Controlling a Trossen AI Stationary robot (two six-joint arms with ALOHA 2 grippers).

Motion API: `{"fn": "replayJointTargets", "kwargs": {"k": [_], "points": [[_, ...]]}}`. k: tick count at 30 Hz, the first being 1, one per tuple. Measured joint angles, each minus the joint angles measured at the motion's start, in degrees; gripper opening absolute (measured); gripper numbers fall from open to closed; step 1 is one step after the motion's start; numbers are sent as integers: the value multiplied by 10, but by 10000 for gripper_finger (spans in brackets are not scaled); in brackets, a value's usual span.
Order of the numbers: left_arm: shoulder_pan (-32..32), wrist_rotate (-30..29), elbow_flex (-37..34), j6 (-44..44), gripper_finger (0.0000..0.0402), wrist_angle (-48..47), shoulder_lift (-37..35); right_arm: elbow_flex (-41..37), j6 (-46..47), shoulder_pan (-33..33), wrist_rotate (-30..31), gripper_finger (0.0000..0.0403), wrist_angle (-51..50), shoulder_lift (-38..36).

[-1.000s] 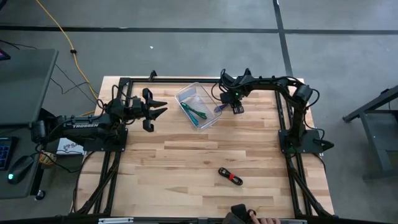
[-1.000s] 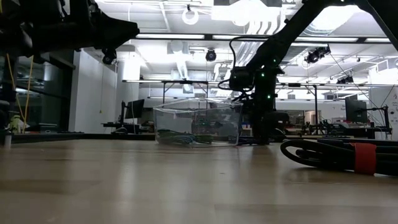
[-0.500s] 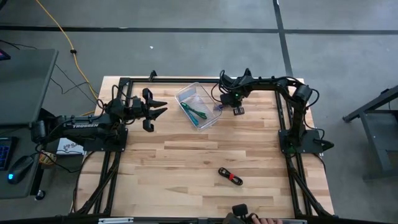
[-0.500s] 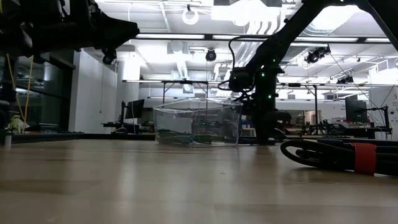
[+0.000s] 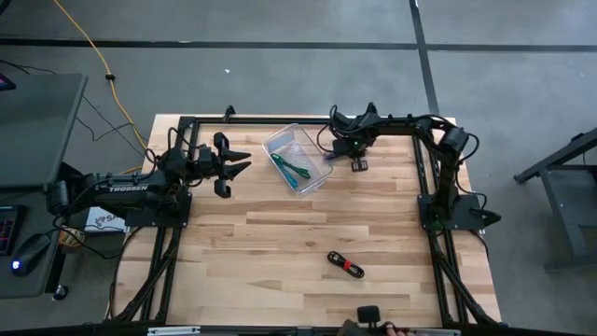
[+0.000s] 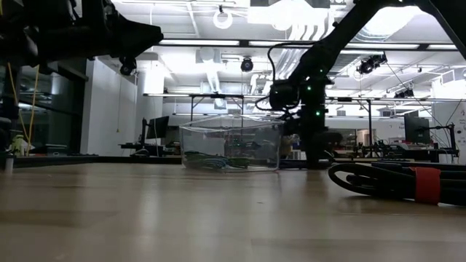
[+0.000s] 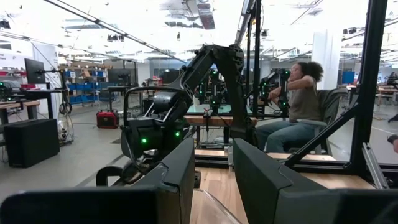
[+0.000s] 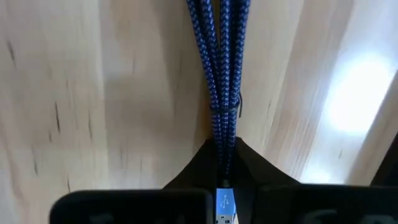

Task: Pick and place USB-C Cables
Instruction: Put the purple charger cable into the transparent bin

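My right gripper stands just right of the clear bin at the table's far side, shut on the purple braided USB-C cable. A teal and a green cable lie inside the bin. The black cable with a red band lies on the bare wood near the front edge and looms at the right in the low view. My left gripper hovers left of the bin, its fingers apart with nothing between them. My right gripper pinches the purple cable's bundled strands between its two fingers, close to one end, where a connector shows between them. The fingers lie in line with the bundle. The rest of the cable runs straight away over the wood; whether it is lifted, I cannot tell.
The bin's wall stands right beside the right gripper. A dark frame runs along the table's far and right sides. A person's hand shows at the front edge, and a seated person is beyond the table.
My right gripper has shut on the purple cable beside the bin, staying almost in place. The purple streak that showed left of its fingers from above is now mostly covered.
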Motion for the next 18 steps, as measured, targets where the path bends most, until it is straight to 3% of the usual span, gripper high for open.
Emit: {"fn": "replayJointTargets", "kwargs": {"k": [10, 18], "points": [[0, 0, 0, 2, 90, -4, 0, -2, 95, -67, -11, 3, -153, -26], [1, 0, 0, 11, 90, -5, 0, -114, 103, -84, -50, 1, -79, -124]]}}
